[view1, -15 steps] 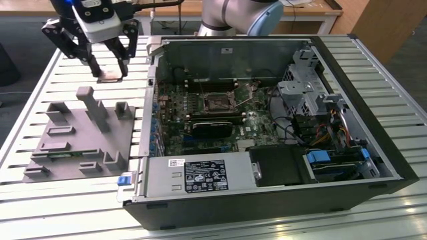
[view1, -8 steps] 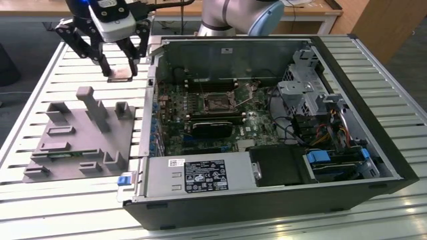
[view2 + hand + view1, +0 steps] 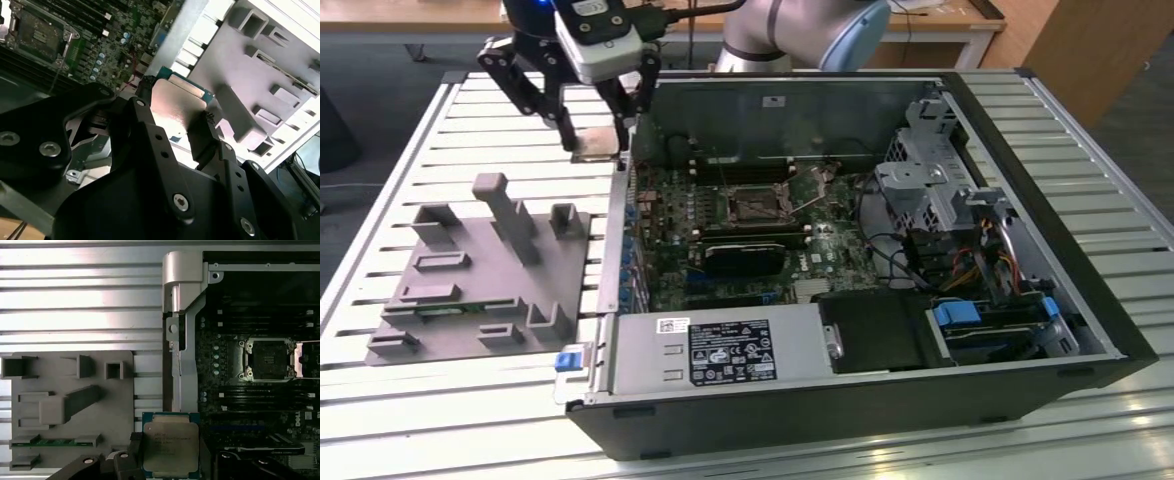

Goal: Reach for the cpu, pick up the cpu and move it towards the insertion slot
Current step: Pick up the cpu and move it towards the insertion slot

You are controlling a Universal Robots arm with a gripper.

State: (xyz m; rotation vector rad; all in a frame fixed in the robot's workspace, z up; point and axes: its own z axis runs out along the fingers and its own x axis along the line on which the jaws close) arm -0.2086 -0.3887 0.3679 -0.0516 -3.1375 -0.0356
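Exterior view: grips the cpu (image 3: 595,146) by two opposite edges, gripper (image 3: 596,138) closed on it, clear of the slatted table (image 3: 400,400) and just outside the side wall of the open computer case (image 3: 1067,200), beyond the far end of the grey tray (image 3: 480,270). Well apart yet from the insertion slot (image 3: 757,208), which sits mid-board with its dark centre bare and its thin wire lever (image 3: 821,188) raised beside it. Likely hazards, judged from this: only a narrow hold on thin edges, so could slip or tilt the chip under a jolt. Might clip a chip corner or a finger on the wall's metal rim (image 3: 178,340) if carried across too low. Could foul the raised lever or the opened frame plate (image 3: 306,359) on the way in. Risks bending the socket's contacts if brought there tilted or turned out of square. In the second wrist view, shows the black fingers (image 3: 207,131) pressing either side of the silvery face (image 3: 177,107), no gap visible. In the first wrist view, places the chip (image 3: 171,447) near the wall, with the socket (image 3: 266,359) off to one side. As for pose: reaches in from the table's far side, wrist turned down, fingers hanging nearly vertical, chip apparently about level.
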